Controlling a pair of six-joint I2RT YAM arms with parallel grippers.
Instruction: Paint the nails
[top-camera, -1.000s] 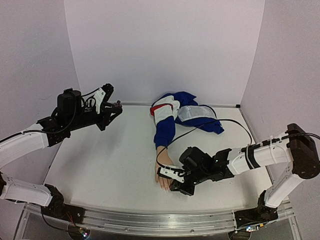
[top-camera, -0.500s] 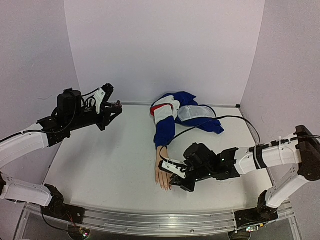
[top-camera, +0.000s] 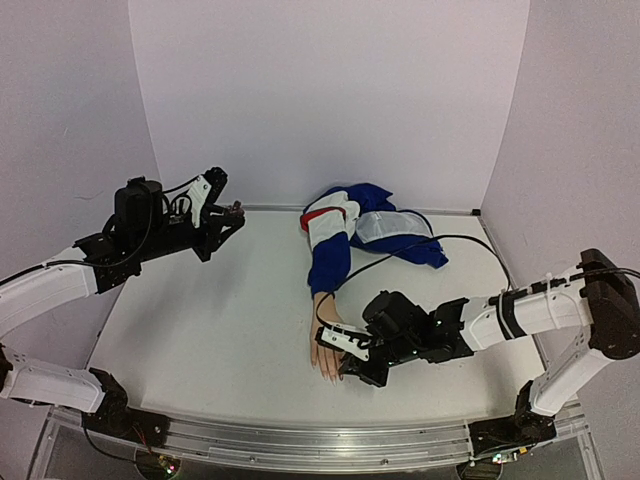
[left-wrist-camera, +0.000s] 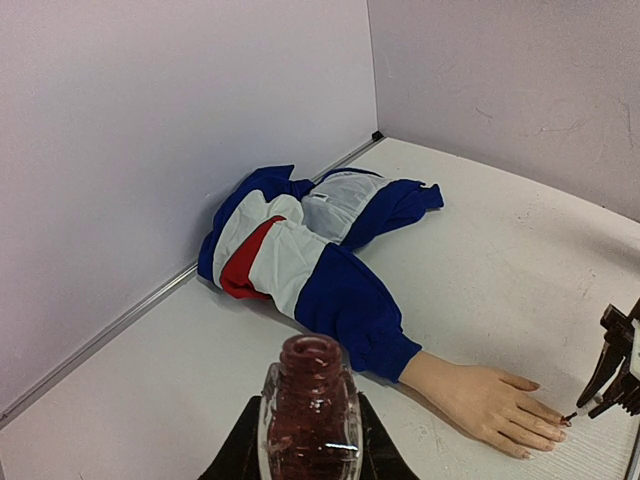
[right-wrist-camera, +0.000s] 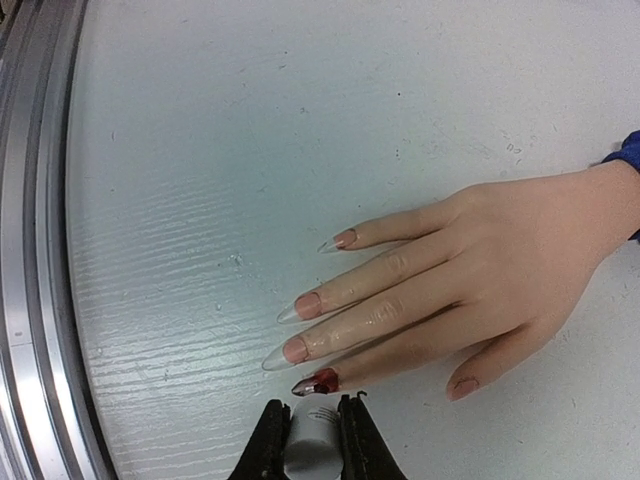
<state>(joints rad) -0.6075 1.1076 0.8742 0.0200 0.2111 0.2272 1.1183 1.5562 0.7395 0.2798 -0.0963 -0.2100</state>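
A pale mannequin hand (right-wrist-camera: 470, 280) in a blue sleeve (top-camera: 328, 262) lies palm down on the white table. In the right wrist view its index nail (right-wrist-camera: 318, 381) is dark red; the other nails (right-wrist-camera: 306, 305) are pinkish. My right gripper (right-wrist-camera: 313, 432) is shut on the white brush cap (right-wrist-camera: 312, 430), its brush on the index nail. It shows in the top view (top-camera: 345, 350) at the fingertips. My left gripper (top-camera: 232, 212) is shut on the open dark-red polish bottle (left-wrist-camera: 310, 410), held high at the far left.
The blue, white and red jacket (top-camera: 370, 225) is bunched at the back centre near the wall. A black cable (top-camera: 470, 245) loops over the table by the right arm. A metal rail (right-wrist-camera: 35, 250) runs along the table's near edge.
My right gripper shifted a little along the hand's fingertips, out and back toward the index finger. The left arm with the bottle has not moved.
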